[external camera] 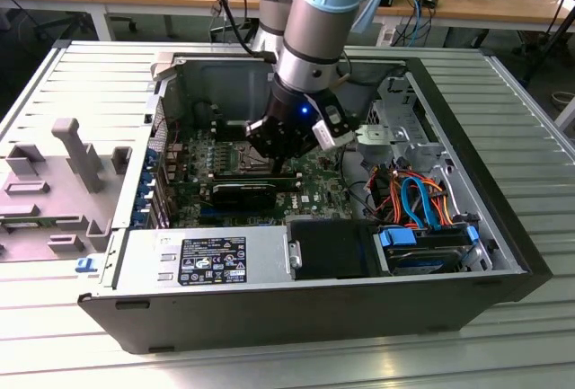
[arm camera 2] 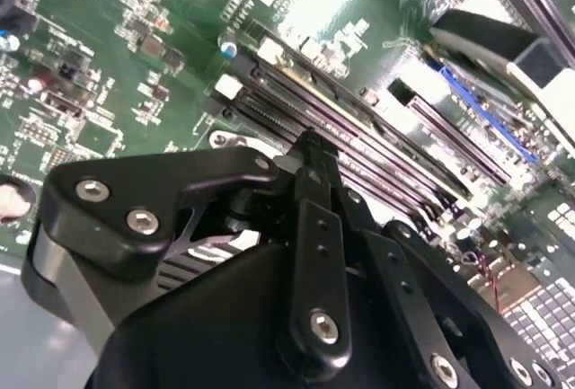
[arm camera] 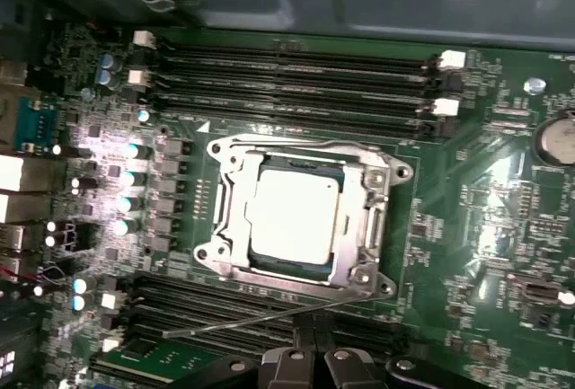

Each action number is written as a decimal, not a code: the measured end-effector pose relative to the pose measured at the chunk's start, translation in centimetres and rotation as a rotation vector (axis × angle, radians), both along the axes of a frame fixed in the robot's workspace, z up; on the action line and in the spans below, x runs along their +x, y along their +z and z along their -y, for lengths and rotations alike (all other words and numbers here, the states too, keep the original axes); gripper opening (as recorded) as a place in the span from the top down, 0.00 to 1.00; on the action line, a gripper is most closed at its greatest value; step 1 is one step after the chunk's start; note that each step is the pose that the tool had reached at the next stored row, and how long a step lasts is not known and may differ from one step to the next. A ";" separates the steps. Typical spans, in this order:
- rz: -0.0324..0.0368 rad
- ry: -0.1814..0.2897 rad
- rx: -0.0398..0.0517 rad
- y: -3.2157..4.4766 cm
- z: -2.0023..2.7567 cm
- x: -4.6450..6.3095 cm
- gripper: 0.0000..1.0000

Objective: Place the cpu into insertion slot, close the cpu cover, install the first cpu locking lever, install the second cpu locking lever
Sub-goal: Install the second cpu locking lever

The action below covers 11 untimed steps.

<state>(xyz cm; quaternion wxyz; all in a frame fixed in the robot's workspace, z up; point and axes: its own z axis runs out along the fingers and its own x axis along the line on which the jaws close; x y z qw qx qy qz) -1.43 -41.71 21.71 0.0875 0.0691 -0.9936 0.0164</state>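
Observation:
The cpu (arm camera: pixel 295 216) shows its pale silver top, lying flat inside the insertion slot (arm camera: pixel 213 254) on the green board. The cpu cover (arm camera: pixel 370 227), a silver frame, lies down around the chip's edges. A thin wire locking lever (arm camera: pixel 260 318) stands out at a slant beside the socket, away from the frame. My gripper (arm camera: pixel 310 360) hovers beside that lever with its black fingers pressed together and nothing between them. In the second wrist view the gripper (arm camera 2: pixel 310 146) tip sits over the memory slots. In the exterior view the gripper (external camera: pixel 286 142) hangs inside the case next to the socket (external camera: pixel 235 160).
Long black memory slots (arm camera: pixel 296 75) flank the socket on both sides. A black block (external camera: pixel 243 193) lies near the socket, a power supply (external camera: pixel 207 259) at the case front, and a drive bay with coloured cables (external camera: pixel 422 200) at the exterior view's right. A grey fixture (external camera: pixel 72 155) stands outside.

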 end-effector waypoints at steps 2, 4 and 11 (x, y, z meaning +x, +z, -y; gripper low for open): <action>0.0001 0.000 0.0001 0.52 -0.31 0.0 0.89; 0.0001 0.000 0.0002 0.52 -0.37 0.0 0.89; 0.0001 0.000 0.0032 -0.12 -0.38 -1.8 0.89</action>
